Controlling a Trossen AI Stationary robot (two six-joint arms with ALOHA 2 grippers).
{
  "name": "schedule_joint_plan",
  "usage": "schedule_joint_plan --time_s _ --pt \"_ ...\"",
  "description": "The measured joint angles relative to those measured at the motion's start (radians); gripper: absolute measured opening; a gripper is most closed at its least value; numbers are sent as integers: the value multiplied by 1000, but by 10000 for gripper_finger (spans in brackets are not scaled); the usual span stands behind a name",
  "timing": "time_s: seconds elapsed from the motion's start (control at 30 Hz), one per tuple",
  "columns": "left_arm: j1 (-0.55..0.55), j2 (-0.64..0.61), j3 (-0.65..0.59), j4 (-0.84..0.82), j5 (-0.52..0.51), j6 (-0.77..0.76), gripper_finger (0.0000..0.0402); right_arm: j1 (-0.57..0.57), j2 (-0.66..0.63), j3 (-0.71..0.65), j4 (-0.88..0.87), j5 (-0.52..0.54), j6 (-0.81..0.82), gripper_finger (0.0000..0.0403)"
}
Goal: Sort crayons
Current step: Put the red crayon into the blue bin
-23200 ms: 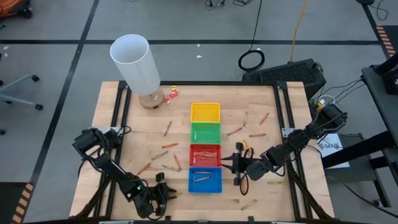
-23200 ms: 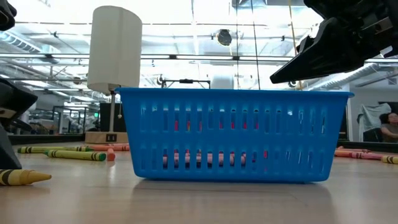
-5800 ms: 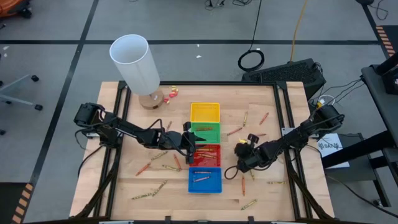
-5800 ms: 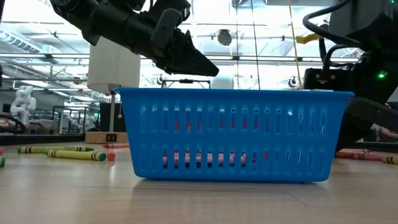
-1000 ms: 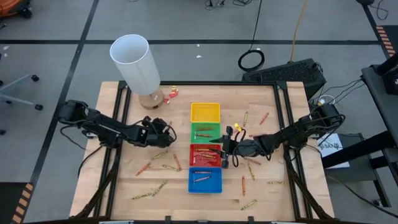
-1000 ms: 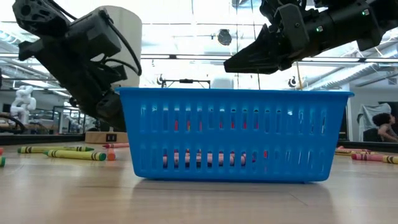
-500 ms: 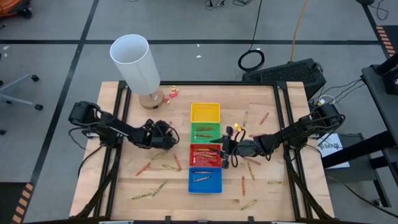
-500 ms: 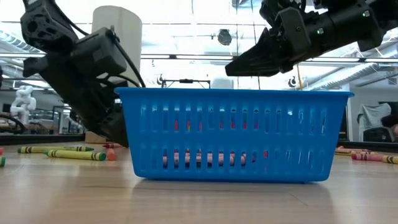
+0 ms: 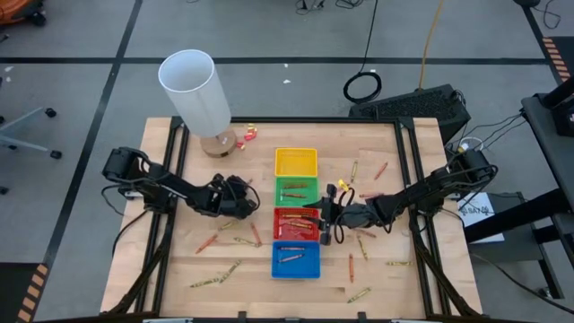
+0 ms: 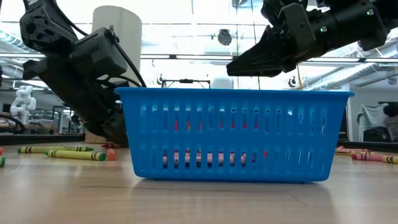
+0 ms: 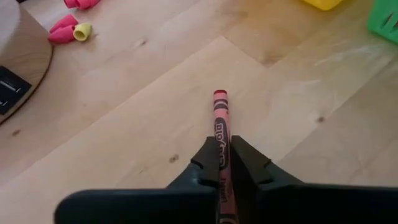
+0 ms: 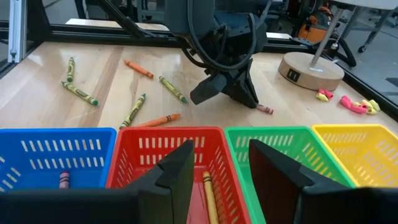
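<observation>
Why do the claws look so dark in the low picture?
Low view: bright ceiling lights behind make the left claw and right claw dark shapes. Left wrist view: the red crayon is sharp, the near fingers softer.

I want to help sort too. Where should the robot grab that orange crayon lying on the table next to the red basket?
Pinch the orange crayon at its middle, coming straight down from above. It lies flat on bare wood, so the fingers can straddle its thin sides.

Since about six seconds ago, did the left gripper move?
Yes. In the high view the left gripper has backed off the green tray toward the table's left side, now shut on a red crayon.
</observation>
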Motion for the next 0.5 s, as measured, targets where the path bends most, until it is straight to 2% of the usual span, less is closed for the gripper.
schedule_joint_plan --time_s 0.13,0.3,0.5 --pt "-10 1 -1 4 -12 1 20 0 0 0 6 1 6 137" --pt "-33 -14 0 15 -10 50 13 3 0 0 5 1 15 137" --pt "-80 -102 27 20 24 159 8 13 0 0 5 2 37 137"
